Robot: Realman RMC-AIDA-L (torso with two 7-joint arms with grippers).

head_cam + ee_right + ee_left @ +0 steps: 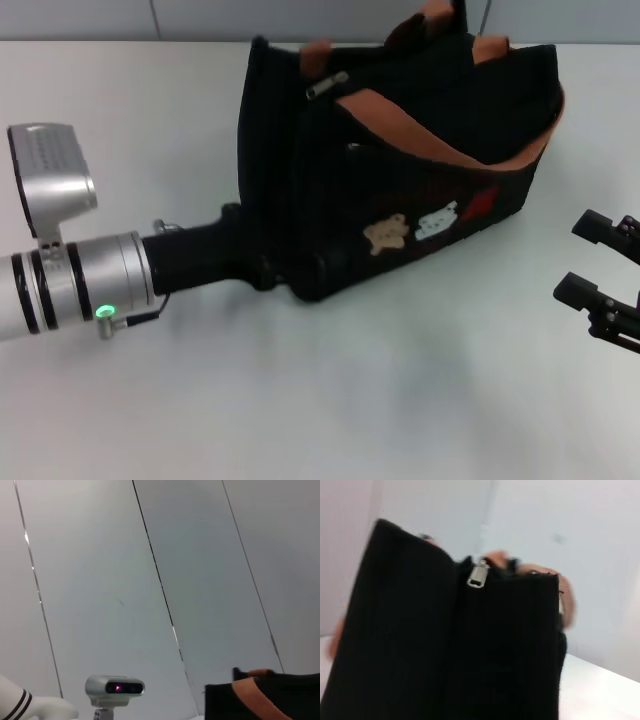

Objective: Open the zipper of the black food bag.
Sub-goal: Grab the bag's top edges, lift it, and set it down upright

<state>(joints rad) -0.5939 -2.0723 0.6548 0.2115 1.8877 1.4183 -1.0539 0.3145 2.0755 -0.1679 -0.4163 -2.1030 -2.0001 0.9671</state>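
Bag end braced, zipper not yet pulled.
The soft bag is met low by the left gripper, grip unseen; the right gripper is parked open; the pull tab should be pinched.

My surroundings, non-task items: white table, plain matte surface, running from my near side out to the wall. Wall panels behind the table, pale grey, split by thin dark seams. One small camera unit, grey housing with a pink-lit lens, on my left arm's wrist
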